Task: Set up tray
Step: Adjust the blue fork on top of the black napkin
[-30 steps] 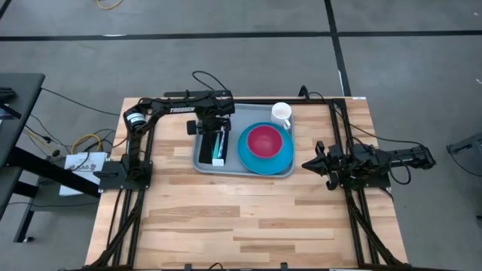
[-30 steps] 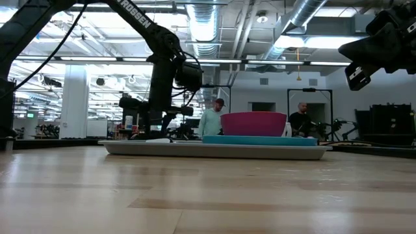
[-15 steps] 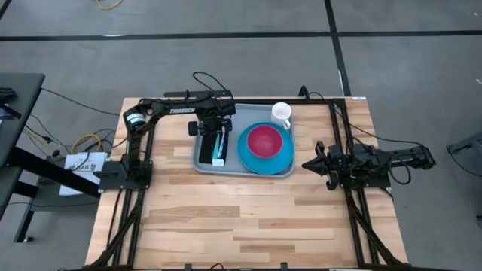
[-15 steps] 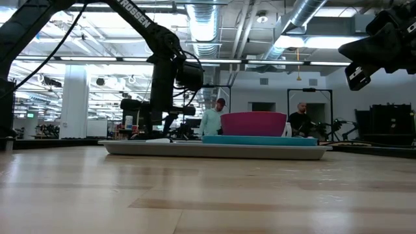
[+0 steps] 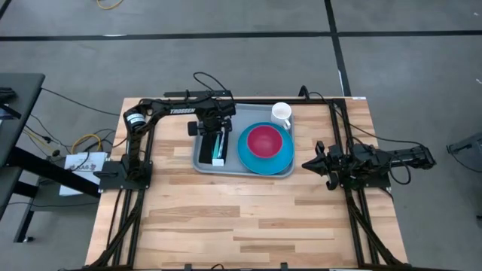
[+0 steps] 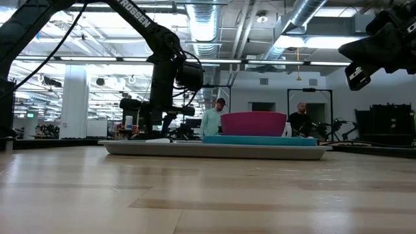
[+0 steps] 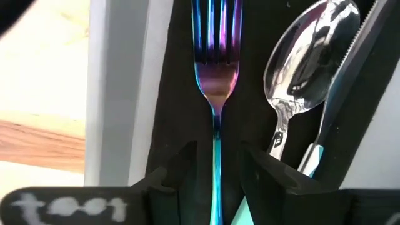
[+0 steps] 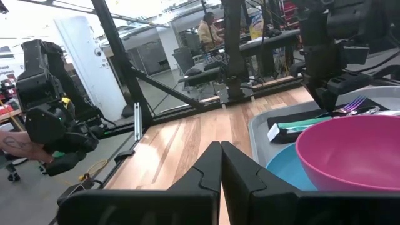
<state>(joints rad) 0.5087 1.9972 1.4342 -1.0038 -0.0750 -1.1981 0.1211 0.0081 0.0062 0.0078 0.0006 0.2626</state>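
Note:
The grey-blue tray (image 5: 202, 167) lies at the table's far middle. On its left part, a black napkin (image 7: 169, 75) carries an iridescent fork (image 7: 216, 69), a spoon (image 7: 306, 69) and a dark serrated knife (image 7: 350, 75) side by side. My left gripper (image 7: 217, 150) points straight down over them and is open. Its fingers stand on either side of the fork's handle (image 7: 216, 134), with a gap on each side. My right gripper (image 5: 309, 164) waits shut and level at the table's right side, pointing at the tray.
A blue plate (image 5: 248, 159) with a magenta bowl (image 5: 265, 141) fills the tray's right part. A white mug (image 5: 281, 114) stands at the tray's far right corner. People stand in the room beyond the table. Bare wood stretches toward the near edge.

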